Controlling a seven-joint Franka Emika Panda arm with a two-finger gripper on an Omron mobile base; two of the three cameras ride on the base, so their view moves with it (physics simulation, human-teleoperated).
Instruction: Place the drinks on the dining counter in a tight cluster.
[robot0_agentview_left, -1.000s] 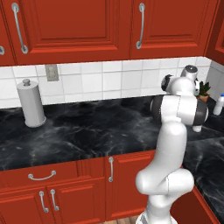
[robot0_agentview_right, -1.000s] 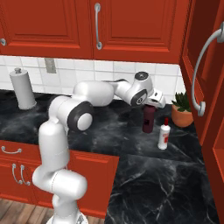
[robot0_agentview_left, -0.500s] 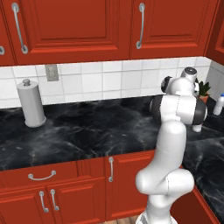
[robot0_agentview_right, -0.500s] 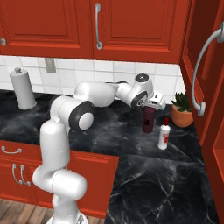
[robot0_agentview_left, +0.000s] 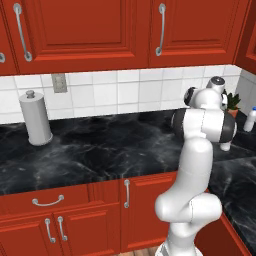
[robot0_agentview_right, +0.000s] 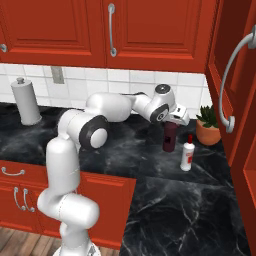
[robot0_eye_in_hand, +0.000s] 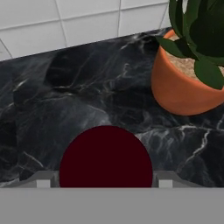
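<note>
A dark maroon bottle stands upright on the black worktop by the tiled wall. My gripper reaches down over its top from the left. In the hand view the bottle's round maroon top sits between my gripper's two fingers, which press against its sides. A white red-capped bottle stands just to the right of and in front of the maroon one. A small pale blue-capped bottle stands at the far right. The dining counter is out of view.
A potted plant in an orange pot stands close behind the bottles, to the right; its leaves reach near the hand. A grey paper-towel cylinder stands far left. Red cupboards hang overhead.
The fingers have drawn in from wide open onto the maroon bottle's sides. The arm and the bottles have stayed in place.
</note>
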